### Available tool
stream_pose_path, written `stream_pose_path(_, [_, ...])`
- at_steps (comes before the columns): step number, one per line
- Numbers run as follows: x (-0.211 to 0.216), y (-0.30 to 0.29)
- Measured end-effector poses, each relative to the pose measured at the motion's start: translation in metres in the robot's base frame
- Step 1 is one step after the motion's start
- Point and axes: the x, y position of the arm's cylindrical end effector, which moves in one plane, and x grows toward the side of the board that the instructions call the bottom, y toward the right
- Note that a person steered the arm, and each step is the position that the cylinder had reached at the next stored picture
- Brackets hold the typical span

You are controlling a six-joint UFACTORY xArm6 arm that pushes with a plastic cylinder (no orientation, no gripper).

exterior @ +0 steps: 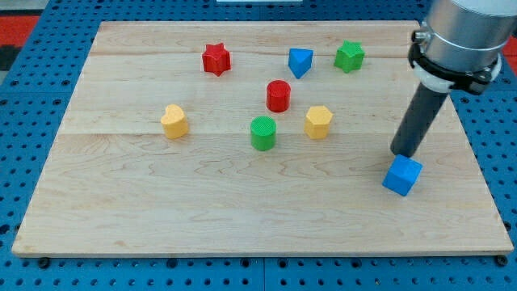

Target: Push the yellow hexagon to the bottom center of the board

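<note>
The yellow hexagon (318, 122) stands near the board's middle, right of the green cylinder (262, 132) and below right of the red cylinder (278, 95). My tip (402, 153) is far to the hexagon's right, near the board's right side. It is just above the blue cube (401, 175), very close to it; I cannot tell whether they touch. A second yellow block (174, 121), roughly heart-shaped, sits at the view's left.
A red star (216, 59), a blue block (300, 61) and a green star (349, 56) stand in a row near the view's top. The wooden board (242, 218) lies on a blue pegboard surface.
</note>
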Motion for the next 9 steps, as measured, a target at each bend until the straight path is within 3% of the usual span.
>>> stream_pose_path(1, [0.001,-0.029])
stream_pose_path(4, [0.042,-0.024])
stream_pose_path(7, [-0.071,-0.031])
stream_pose_path(9, [-0.068,-0.110])
